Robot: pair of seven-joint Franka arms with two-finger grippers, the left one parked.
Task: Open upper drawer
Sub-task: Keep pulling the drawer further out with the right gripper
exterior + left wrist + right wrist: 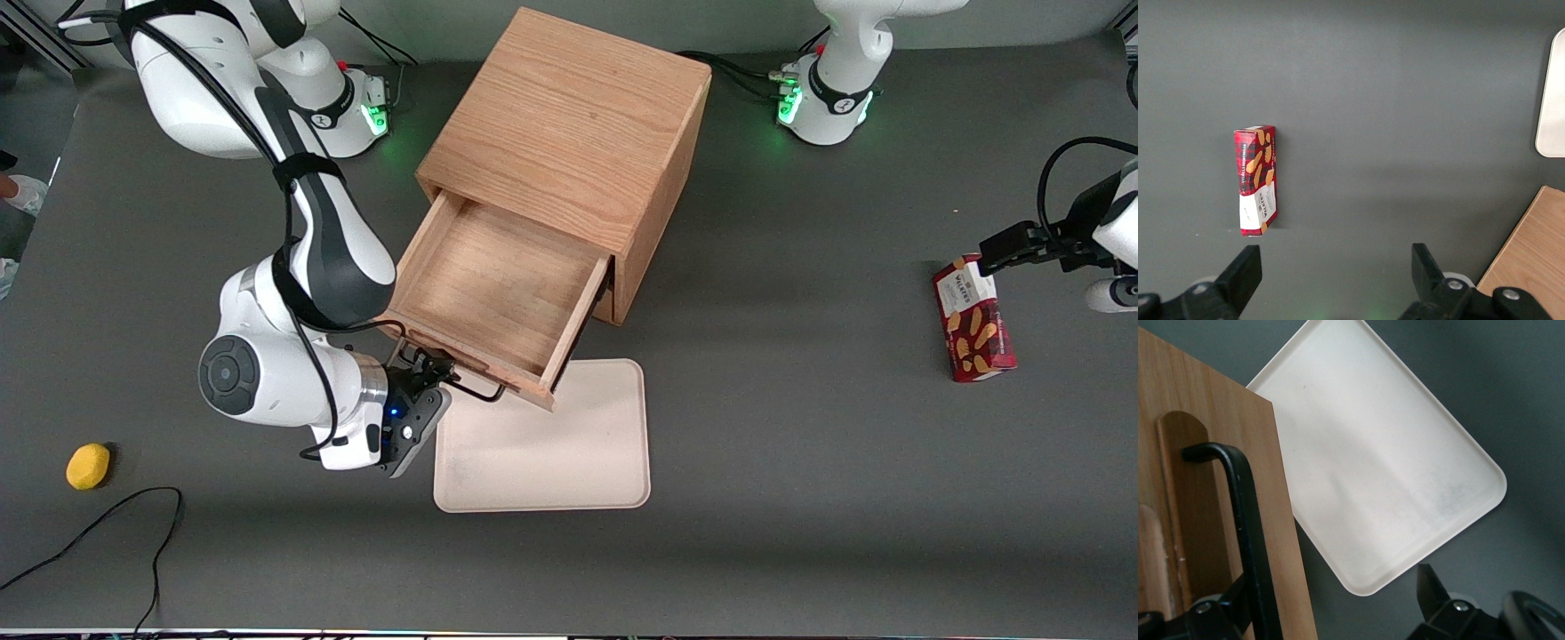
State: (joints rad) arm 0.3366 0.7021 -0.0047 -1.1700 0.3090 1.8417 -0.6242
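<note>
The oak cabinet stands at the middle of the table. Its upper drawer is pulled far out, and its shallow wooden tray is empty. The bottom drawer is hidden beneath it. The thin black wire handle sticks out of the drawer front and also shows in the right wrist view. My right gripper is at the handle, in front of the drawer. In the right wrist view the gripper is open, its fingers spread wide, with the handle close against one finger.
A white tray lies flat on the table just in front of the open drawer, partly under its front edge, and shows in the right wrist view. A yellow ball and a black cable lie toward the working arm's end. A red biscuit box lies toward the parked arm's end.
</note>
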